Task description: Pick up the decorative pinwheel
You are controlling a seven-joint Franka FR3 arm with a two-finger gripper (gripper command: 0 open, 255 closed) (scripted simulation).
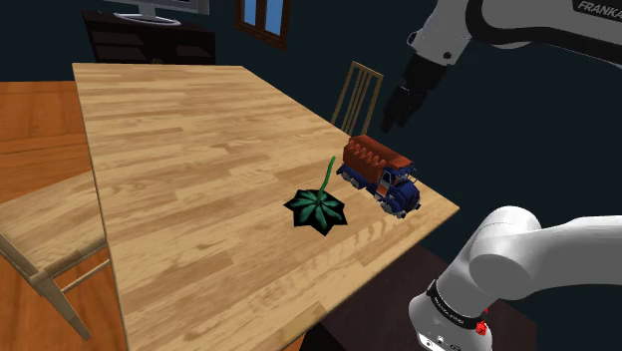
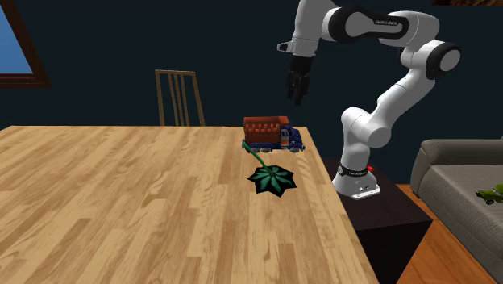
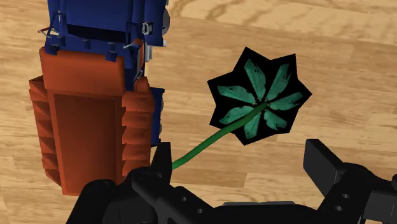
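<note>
The decorative pinwheel (image 1: 317, 208) (image 2: 272, 179) (image 3: 259, 98) lies flat on the wooden table (image 1: 199, 179). It has a black star-shaped head with green blades and a thin green stem running toward the toy truck. That truck (image 1: 380, 173) (image 2: 272, 133) (image 3: 95, 108), with a blue cab and an orange-red bed, stands right beside the stem near the table's edge. My black gripper (image 1: 394, 110) (image 2: 297, 85) (image 3: 242, 159) hangs open well above the truck and the stem's end. Its fingers (image 3: 321, 159) stand apart and hold nothing.
A wooden chair (image 1: 357, 95) (image 2: 179, 97) stands behind the table near the truck. Another chair (image 1: 40, 249) sits at the shoulder view's left. A grey sofa (image 2: 459, 177) with a small green toy (image 2: 490, 194) is beyond my stand. The table edge runs close to the truck.
</note>
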